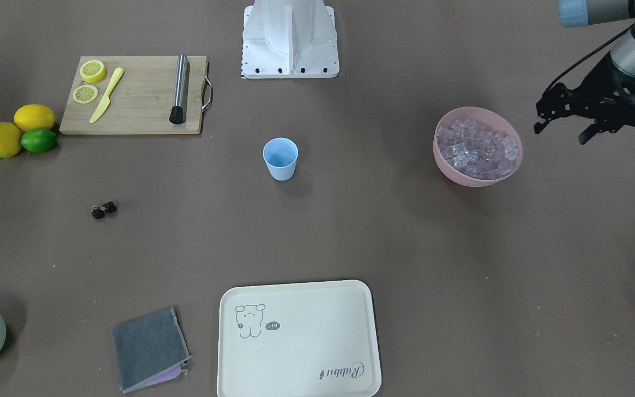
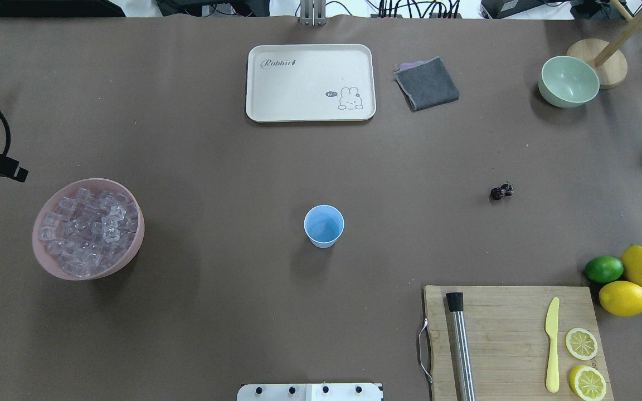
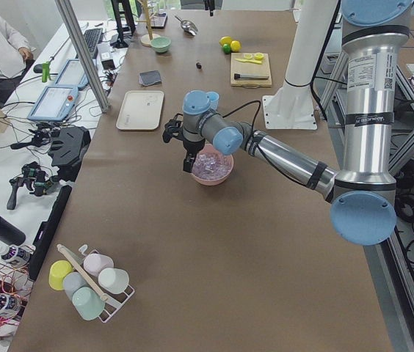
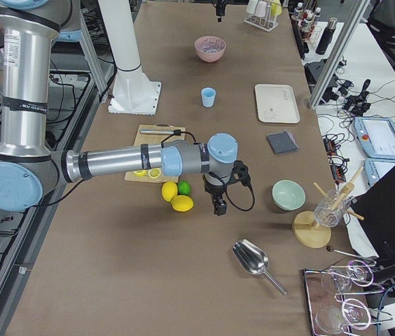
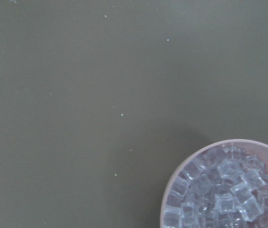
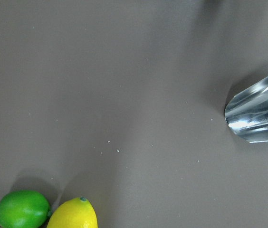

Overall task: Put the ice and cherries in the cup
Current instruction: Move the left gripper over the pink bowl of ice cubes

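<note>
Brown-covered table [image 2: 198, 156], cluttered white side bench [image 3: 5, 165] beside it, aluminium frame posts [image 3: 82, 51], even indoor light

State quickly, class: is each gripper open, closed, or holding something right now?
Left gripper: open, holding nothing.
Right gripper: open, holding nothing.

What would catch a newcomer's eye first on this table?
The pink bowl heaped with ice stands out, on the robot's left near the open left gripper. The light blue cup stands alone mid-table, and bright lemons sit by the cutting board.
</note>
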`<state>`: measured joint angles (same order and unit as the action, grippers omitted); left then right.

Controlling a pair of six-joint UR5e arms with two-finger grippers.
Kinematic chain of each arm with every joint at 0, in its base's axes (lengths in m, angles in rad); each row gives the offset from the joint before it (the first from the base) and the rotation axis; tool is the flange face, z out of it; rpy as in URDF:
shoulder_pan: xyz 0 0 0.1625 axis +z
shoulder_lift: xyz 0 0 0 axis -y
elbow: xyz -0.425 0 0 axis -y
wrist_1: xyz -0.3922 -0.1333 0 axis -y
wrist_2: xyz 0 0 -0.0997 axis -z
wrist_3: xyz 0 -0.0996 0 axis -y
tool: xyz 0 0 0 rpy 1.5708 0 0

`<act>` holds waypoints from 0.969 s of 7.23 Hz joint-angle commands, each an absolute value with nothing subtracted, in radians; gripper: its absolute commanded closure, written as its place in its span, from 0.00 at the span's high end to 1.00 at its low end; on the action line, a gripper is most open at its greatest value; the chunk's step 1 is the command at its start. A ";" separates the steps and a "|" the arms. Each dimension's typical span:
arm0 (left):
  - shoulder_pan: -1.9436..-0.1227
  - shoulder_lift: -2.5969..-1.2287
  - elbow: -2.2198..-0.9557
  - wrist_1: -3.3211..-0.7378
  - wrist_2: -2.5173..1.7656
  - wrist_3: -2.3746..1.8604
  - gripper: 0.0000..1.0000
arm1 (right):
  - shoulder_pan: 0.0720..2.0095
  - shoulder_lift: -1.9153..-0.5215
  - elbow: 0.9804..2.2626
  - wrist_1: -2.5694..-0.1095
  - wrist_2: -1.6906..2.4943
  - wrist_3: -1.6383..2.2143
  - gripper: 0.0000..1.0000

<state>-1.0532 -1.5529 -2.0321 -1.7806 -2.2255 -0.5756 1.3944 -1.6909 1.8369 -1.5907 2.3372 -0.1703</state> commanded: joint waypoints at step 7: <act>-0.779 -1.664 -1.974 -1.784 -2.051 -0.660 0.84 | 1.393 -1.698 1.835 -1.591 2.336 -0.172 1.00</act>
